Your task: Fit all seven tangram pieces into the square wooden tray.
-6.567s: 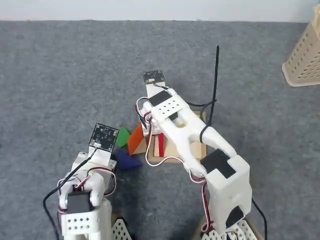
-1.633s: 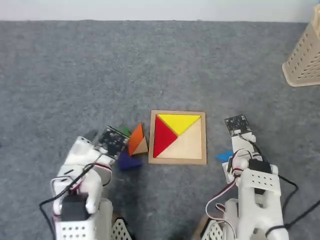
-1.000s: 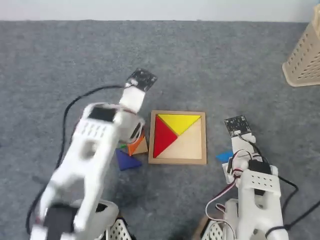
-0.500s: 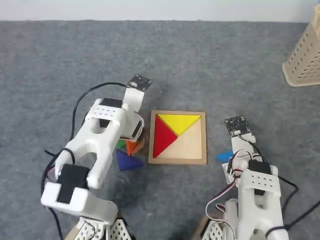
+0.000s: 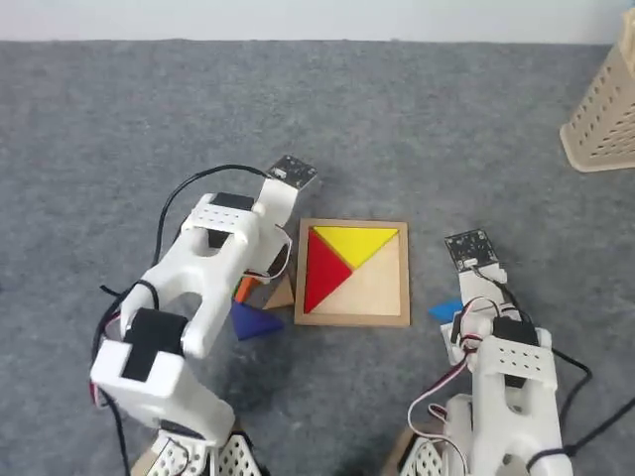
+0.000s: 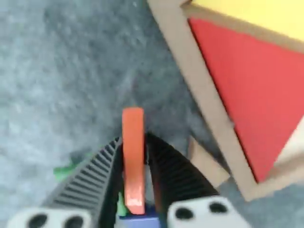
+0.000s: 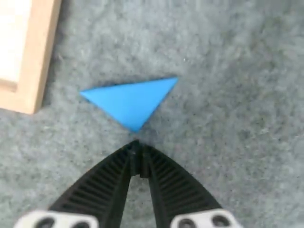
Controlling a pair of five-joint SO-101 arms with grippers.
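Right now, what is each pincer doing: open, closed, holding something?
Left pincer: closed on the orange piece.
Right pincer: closed, holding nothing, tips just short of the blue triangle.

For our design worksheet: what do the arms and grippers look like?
Left arm and right arm: white plastic, black motor blocks. A black cable loops off the left; red and white wires run along the right. Left gripper and right gripper: black ribbed fingers.
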